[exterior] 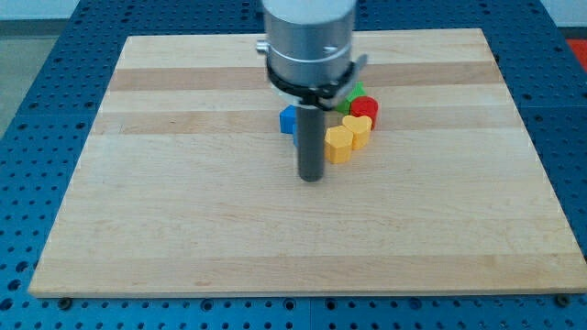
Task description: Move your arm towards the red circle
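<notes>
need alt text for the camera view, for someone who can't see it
A dark rod hangs from a silver arm over a pale wooden board, my tip resting just in front of a tight cluster of small blocks. The cluster holds a red circle, two yellow blocks, a green block behind, and a blue block partly hidden by the rod.

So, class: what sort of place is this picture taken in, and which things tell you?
Probably a robotics lab bench: a wooden board on a blue perforated table, my tip just in front of small coloured blocks such as the red circle.
</notes>
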